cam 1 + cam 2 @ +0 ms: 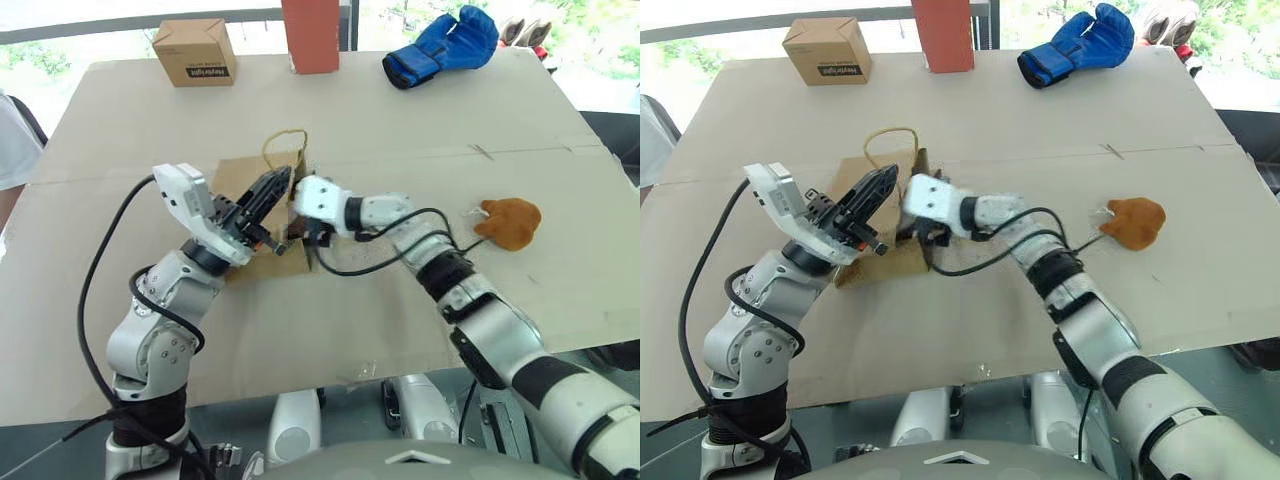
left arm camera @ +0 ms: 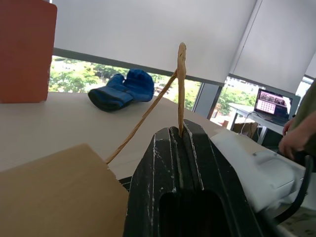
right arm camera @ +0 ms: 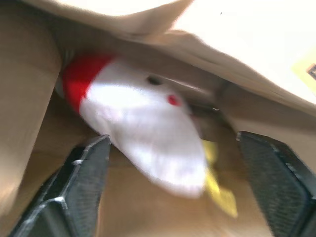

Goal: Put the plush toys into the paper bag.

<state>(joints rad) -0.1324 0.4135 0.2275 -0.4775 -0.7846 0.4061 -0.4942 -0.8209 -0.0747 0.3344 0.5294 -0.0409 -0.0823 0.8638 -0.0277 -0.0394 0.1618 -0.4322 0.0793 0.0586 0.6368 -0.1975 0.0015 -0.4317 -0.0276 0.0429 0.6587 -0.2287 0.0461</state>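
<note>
I see my left gripper (image 2: 180, 136) pinched shut on a handle (image 2: 181, 84) of the paper bag (image 1: 235, 180). My right gripper (image 3: 173, 192) is at the bag's mouth, fingers (image 3: 81, 170) spread wide, gripping nothing; the white plush toy (image 3: 143, 123) lies inside the bag between them. The orange-brown plush toy (image 1: 510, 222) sits on the table (image 1: 400, 110), well to the bag's right.

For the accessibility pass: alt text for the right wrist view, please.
The white toy, red-tipped with a yellow end, lies inside the paper bag, between the fingers of the open right gripper. Brown paper walls surround it.
</note>
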